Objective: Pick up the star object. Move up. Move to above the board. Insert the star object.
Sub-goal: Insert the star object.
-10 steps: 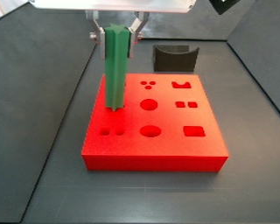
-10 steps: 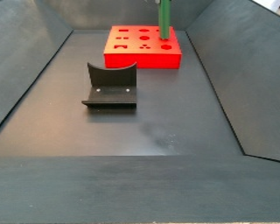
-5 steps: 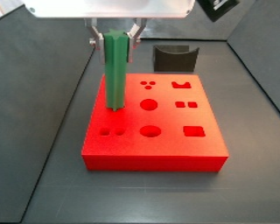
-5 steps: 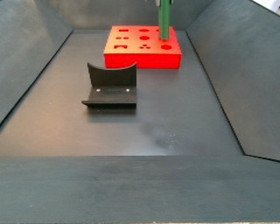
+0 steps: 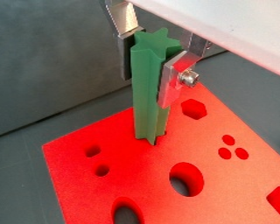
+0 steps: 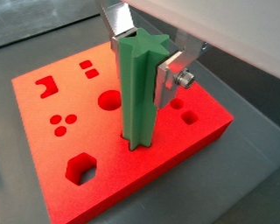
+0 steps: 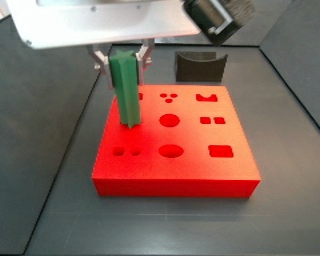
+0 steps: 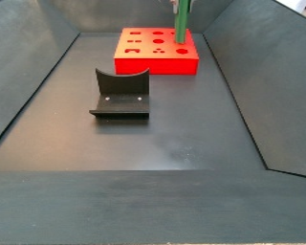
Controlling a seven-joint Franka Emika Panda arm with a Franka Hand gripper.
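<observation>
Gripper (image 5: 152, 54) above the board (image 5: 143, 179): jaws pinch the top of the star object (image 5: 150, 87), silver fingers (image 6: 167, 75) flat against its sides. The peg stands upright, its lower end in the star hole near one board edge in both wrist views. In a side view, the fixture (image 7: 200, 66) stands at 12 o'clock of the board, apart.

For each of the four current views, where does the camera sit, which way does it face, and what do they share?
Wrist views: on the arm's wrist, looking down the gripper at the star object and board.
Side view: near the board, facing the fixture; gripper shows.
Side view: far end, fixture nearest, board behind.
All show the star object.
</observation>
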